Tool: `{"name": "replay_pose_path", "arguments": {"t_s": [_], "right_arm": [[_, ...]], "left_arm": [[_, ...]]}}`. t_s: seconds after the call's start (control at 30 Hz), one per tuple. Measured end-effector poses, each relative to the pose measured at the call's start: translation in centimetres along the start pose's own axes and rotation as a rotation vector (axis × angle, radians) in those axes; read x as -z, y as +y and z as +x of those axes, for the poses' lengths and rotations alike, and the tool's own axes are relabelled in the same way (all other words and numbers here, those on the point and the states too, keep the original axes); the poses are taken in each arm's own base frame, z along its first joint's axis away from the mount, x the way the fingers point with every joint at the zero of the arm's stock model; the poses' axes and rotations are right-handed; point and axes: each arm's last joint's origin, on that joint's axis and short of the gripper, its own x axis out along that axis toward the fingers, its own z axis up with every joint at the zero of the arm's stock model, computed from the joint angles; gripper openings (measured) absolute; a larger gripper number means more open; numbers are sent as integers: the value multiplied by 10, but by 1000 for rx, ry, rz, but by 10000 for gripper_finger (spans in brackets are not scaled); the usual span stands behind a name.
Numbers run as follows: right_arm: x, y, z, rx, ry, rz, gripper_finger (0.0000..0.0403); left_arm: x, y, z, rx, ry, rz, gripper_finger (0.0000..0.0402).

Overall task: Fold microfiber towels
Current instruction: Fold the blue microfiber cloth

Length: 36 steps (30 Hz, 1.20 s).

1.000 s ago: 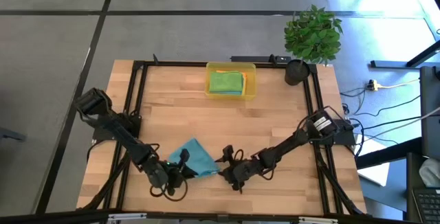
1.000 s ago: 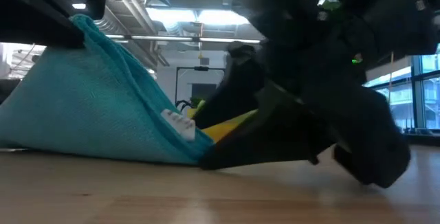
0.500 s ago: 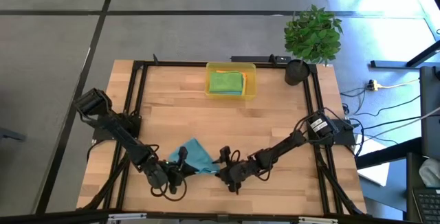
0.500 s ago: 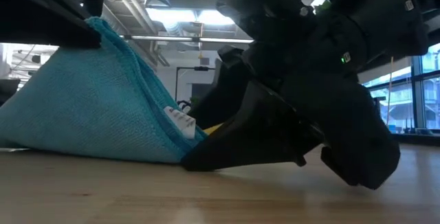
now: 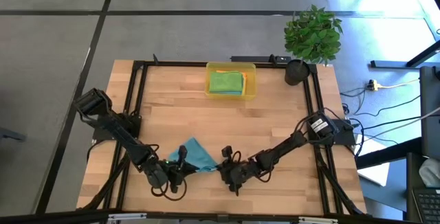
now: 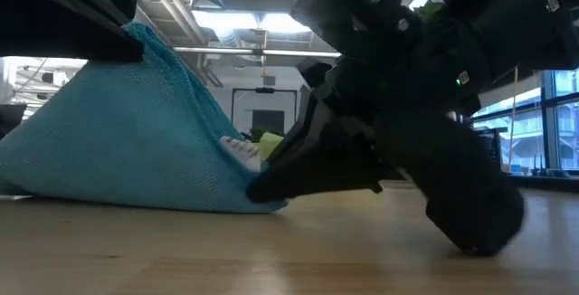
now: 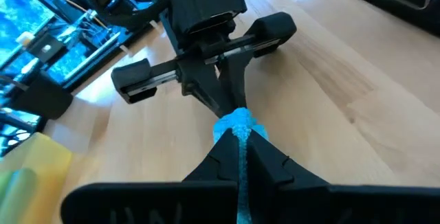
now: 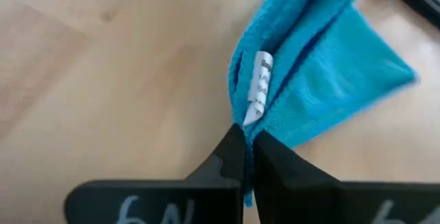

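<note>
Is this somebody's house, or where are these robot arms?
Probably a lab or workshop, not a house: a black-framed wooden table on bare grey floor, ceiling ducts overhead, cables beside it.

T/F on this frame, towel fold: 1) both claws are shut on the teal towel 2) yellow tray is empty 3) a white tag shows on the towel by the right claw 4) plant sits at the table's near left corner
1) Left claw and right claw are shut on the teal towel: true.
2) Yellow tray is empty: false, a green towel lies in it.
3) A white tag shows by the right claw: true.
4) Potted plant at the near left corner: false, it stands at the far right corner.
</note>
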Motion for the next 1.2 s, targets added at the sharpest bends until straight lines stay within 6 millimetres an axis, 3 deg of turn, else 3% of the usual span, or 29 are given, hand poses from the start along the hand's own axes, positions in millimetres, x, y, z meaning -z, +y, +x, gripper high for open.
{"name": "replay_pose_path", "arguments": {"t_s": [0.17,0.3,0.6,0.73,0.83,0.97,1.07,1.2], "right_arm": [[0,-10,-10,141,100,-39,8],[-6,-31,-28,247,184,-34,6],[-12,-87,-68,352,335,-10,4],[-11,-98,-85,379,385,29,4],[-11,-92,-97,371,406,74,4],[-15,-62,-105,312,369,132,4],[-20,-32,-97,190,292,175,4],[-22,7,-72,49,191,213,4]], "left_arm": [[1,3,2,-43,16,77,0],[3,14,10,-80,44,133,0],[9,72,49,-74,77,128,0],[7,93,60,-64,63,102,0],[8,92,59,-46,76,138,0],[10,77,53,9,130,202,0],[11,63,46,66,157,174,0],[7,40,35,148,132,146,0]]}}
